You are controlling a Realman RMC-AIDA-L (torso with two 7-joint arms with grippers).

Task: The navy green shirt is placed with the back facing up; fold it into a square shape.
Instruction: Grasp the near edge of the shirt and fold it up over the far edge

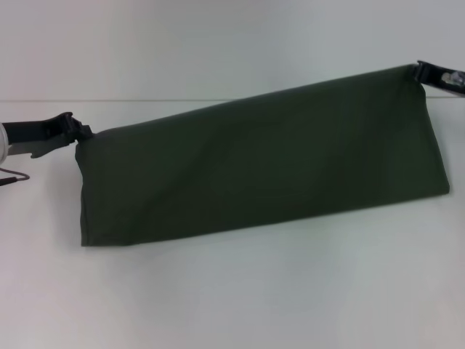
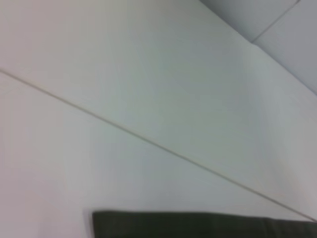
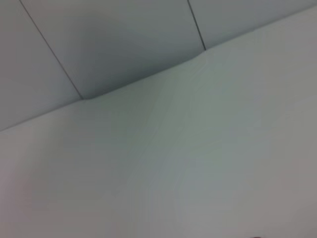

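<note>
The shirt [image 1: 254,163] hangs as one long dark green band, stretched between the two grippers across the middle of the white table [image 1: 240,298]. Its upper edge runs taut from the left gripper up to the right gripper, so the right end sits farther and higher in the head view than the left end. The lower edge is slack and slopes the same way. The visible face is plain, with no lettering showing. Whether the lower edge touches the table cannot be told.

The left gripper [image 1: 80,133] is at the left edge of the scene, its dark fingers pinched on the upper left corner of the shirt. The right gripper [image 1: 421,73] is at the far right, pinched on the upper right corner, with most of its body out of the picture.

The left wrist view shows only a strip of the dark fabric [image 2: 203,225] against the pale table with a thin seam line [image 2: 148,141] running across it. The right wrist view shows pale table and wall panels, no fabric.
</note>
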